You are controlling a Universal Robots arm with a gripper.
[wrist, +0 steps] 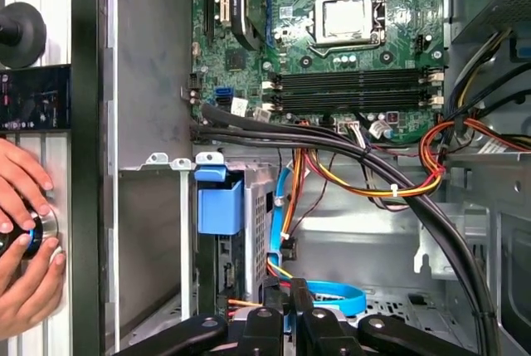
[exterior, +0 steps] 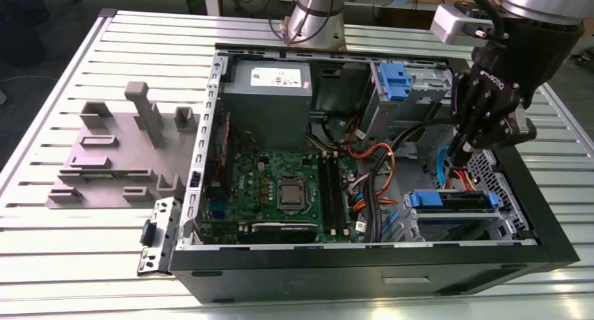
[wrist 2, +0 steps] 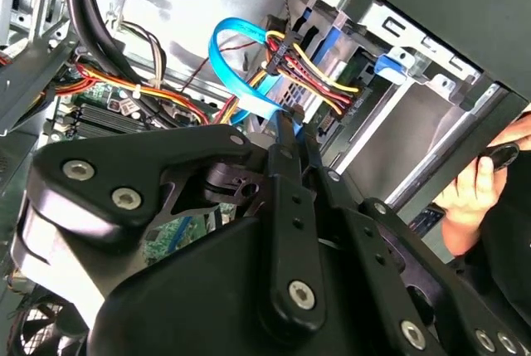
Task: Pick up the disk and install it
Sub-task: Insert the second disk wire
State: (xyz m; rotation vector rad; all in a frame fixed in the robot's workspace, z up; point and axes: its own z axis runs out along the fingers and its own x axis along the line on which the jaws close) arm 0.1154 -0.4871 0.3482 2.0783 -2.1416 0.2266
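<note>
The disk (exterior: 452, 200) lies in the drive cage at the front right corner of the open computer case, its blue rail facing up. In the first wrist view the disk (wrist: 221, 205) shows its blue end and a silver perforated side, slotted into the cage. My gripper (exterior: 461, 151) hangs just above and behind that cage, over the orange and blue cables. Its fingers look pressed together with the blue cable between them in both wrist views, and the gripper (wrist 2: 289, 119) (wrist: 290, 291) is apart from the disk.
A blue latch (exterior: 394, 78) sits in the upper bay at the case's far side in the exterior view. A grey slotted holder block (exterior: 111, 160) stands on the table at the exterior view's left. Black and coloured cables (wrist: 365, 165) cross the case. A person's hands (wrist: 25, 231) rest on a knob beside it.
</note>
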